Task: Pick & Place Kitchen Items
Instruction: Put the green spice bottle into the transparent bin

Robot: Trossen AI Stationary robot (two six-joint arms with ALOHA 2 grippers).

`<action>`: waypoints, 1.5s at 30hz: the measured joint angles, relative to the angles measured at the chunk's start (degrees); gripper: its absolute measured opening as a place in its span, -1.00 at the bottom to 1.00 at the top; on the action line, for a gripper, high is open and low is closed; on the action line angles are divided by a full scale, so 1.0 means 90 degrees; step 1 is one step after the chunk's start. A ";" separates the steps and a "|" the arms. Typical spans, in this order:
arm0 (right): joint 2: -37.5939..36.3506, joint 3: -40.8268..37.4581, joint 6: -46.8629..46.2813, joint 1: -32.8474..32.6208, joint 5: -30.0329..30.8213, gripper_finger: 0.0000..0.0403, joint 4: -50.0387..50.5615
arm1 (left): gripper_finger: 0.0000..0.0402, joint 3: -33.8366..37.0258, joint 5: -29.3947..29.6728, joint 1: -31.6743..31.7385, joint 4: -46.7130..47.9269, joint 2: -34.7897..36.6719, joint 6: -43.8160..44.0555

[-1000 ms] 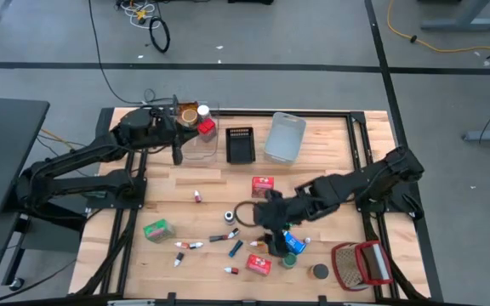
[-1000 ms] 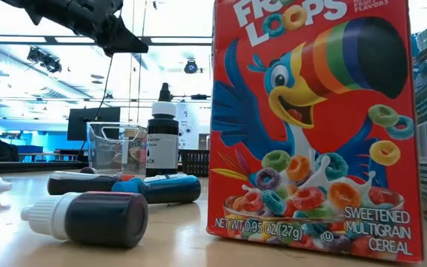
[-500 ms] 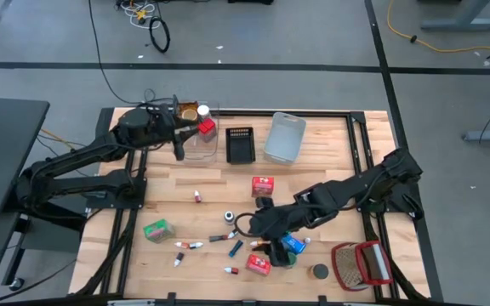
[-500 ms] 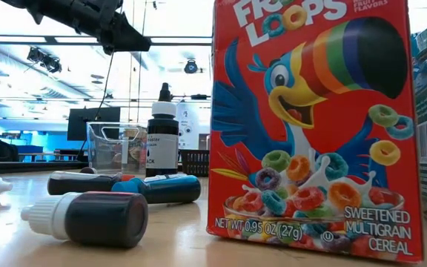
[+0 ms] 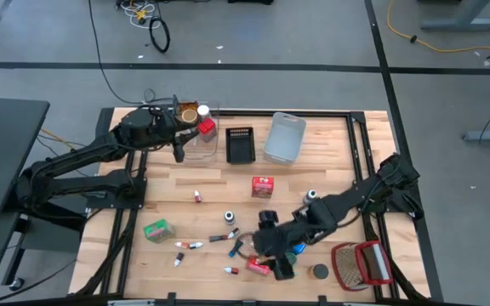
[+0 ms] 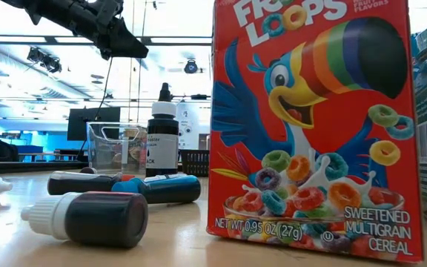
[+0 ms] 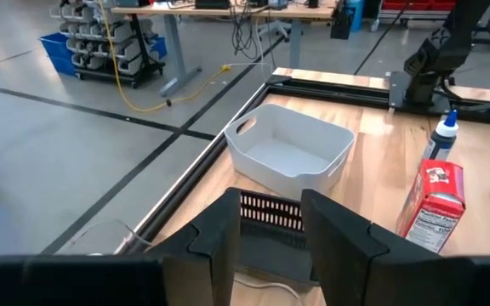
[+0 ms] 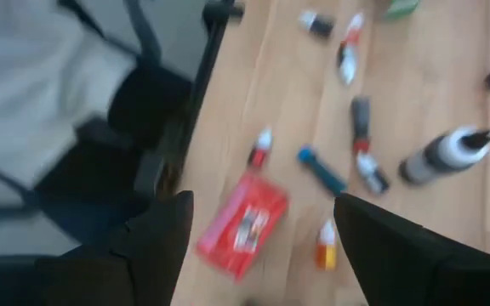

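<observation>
Right wrist view: right gripper [image 8: 262, 223] fingers [image 8: 156, 234] spread wide, empty, above red box [image 8: 243, 223]; left fingers [image 7: 219, 238] parted, empty.

Grey floor [image 5: 313, 38] around my wooden counter [image 5: 330, 170], black tape lines [image 5: 228, 66] crossing it, yellow cable [image 5: 432, 25] trailing, desks [image 7: 228, 10] beyond, blue parts rack [image 7: 100, 47], bright ceiling lights [image 6: 21, 55].
</observation>
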State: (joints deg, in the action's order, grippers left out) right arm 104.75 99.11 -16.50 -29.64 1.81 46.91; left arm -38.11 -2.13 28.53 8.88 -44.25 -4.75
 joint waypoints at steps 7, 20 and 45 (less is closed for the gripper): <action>0.0296 -0.0002 0.0376 -0.0530 0.0031 0.43 0.1037 | -0.33 0.0000 -0.0002 0.0000 0.0123 0.0000 0.0455; 0.1005 -0.0002 0.2581 -0.0879 0.0260 0.37 0.1694 | -0.32 0.0000 -0.0002 0.0001 0.0194 0.0000 0.0505; 0.1144 -0.0005 0.3588 -0.0887 0.0251 0.36 0.2131 | -0.32 0.0000 0.0000 0.0001 0.0223 0.0000 0.0735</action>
State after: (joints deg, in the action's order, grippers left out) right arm 115.04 99.07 15.79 -37.63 4.08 66.08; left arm -38.11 -2.13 28.53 10.89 -44.25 1.87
